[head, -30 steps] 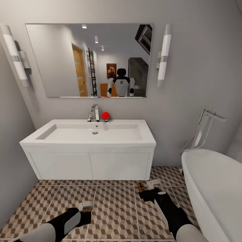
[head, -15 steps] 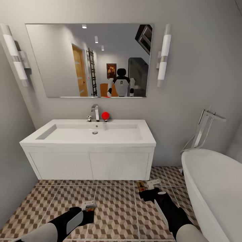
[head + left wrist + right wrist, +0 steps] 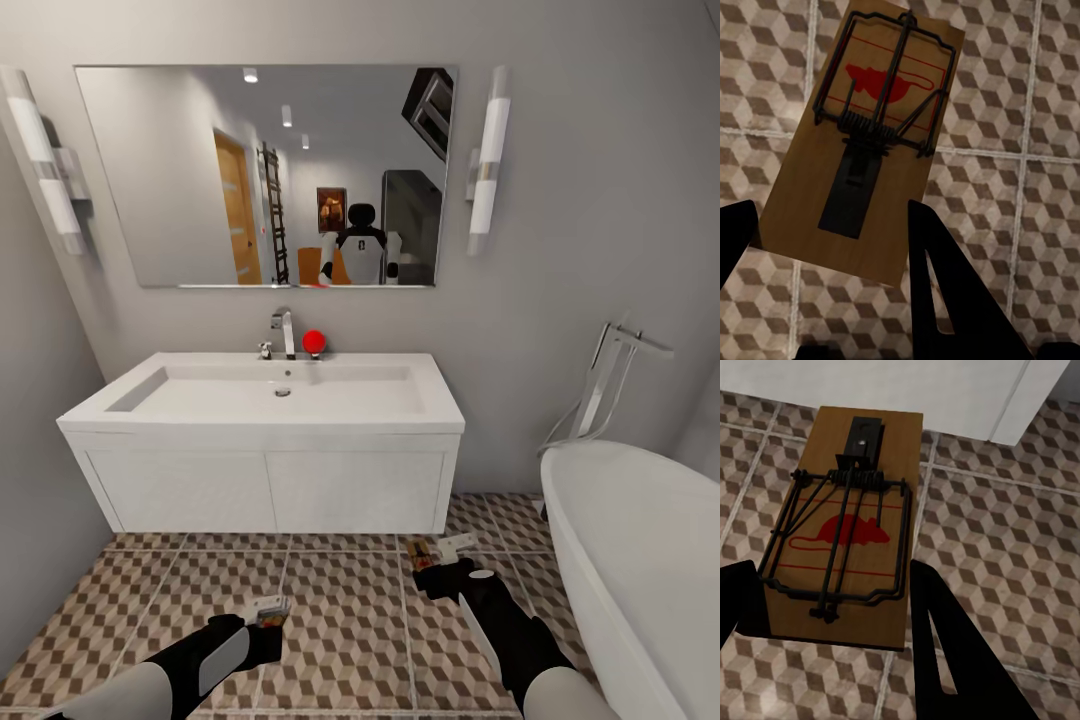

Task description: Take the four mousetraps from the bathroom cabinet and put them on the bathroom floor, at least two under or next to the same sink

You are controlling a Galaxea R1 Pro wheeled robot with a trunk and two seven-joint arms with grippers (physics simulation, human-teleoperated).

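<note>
My left gripper point(image 3: 268, 612) is low over the bathroom floor point(image 3: 340, 620), shut on a tan mousetrap point(image 3: 272, 607). In the left wrist view this mousetrap point(image 3: 862, 142) sits between the dark fingers point(image 3: 941, 285), with its black wire and red mouse print facing up over the cube-pattern tiles. My right gripper point(image 3: 440, 556) is shut on a second mousetrap point(image 3: 432, 553) on the floor side of the vanity's right corner. The right wrist view shows that mousetrap point(image 3: 844, 525) with the white vanity point(image 3: 945, 390) just beyond it. The bathroom sink point(image 3: 270, 395) stands ahead on the wall.
A white oval bathtub point(image 3: 640, 560) with a chrome floor tap point(image 3: 605, 385) fills the right side. A grey wall closes the left. A mirror point(image 3: 265, 175) over the sink reflects the robot and an orange-brown piece of furniture behind it.
My left gripper has shifted a little to the right with its mousetrap. The view has tilted very slightly. The right arm has stayed where it was.
</note>
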